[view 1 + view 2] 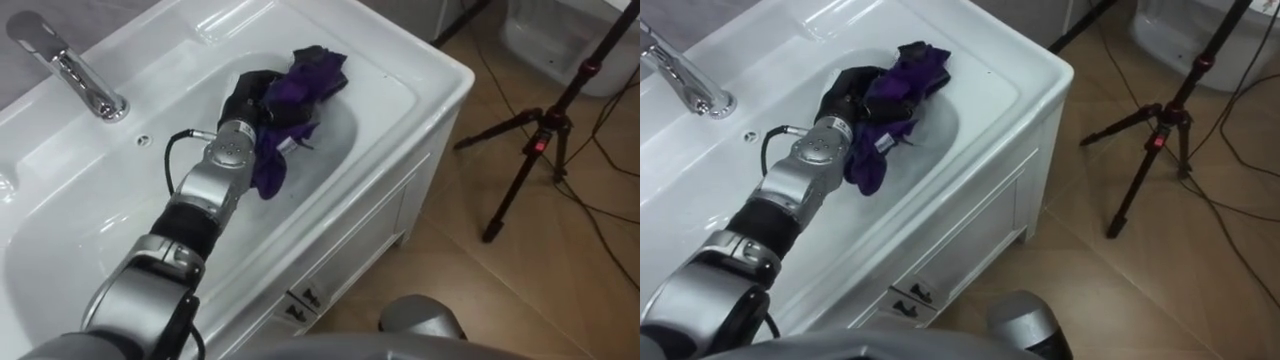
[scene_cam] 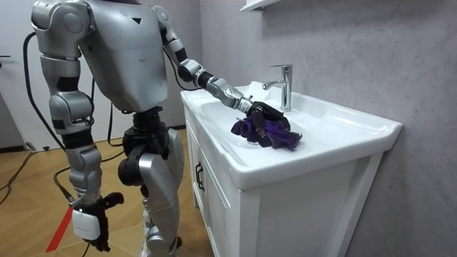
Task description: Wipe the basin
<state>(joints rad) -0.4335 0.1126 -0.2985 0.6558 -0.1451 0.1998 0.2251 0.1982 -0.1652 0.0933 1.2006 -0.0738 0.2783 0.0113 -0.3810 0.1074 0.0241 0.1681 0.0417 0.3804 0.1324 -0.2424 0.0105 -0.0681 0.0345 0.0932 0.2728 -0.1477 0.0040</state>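
**Left hand buried in cloth at the basin**

The robot stands at the white vanity cabinet [image 2: 300, 207] under the white ceramic basin [image 1: 385, 95]. A black tripod [image 1: 540, 140] stands on the floor beside the basin, and a chrome tap [image 1: 85, 75] rises behind it. The crumpled purple cloth [image 1: 305, 75] lies inside the basin. The left hand [image 1: 248, 95] is closed on the cloth and holds it, with its fingertips hidden in the folds. The right hand [image 2: 96, 218] hangs away from the basin and is hard to make out.

One basin [image 1: 425, 62], one faucet [image 1: 85, 80], one purple cloth [image 1: 316, 76], one tripod [image 1: 545, 128].
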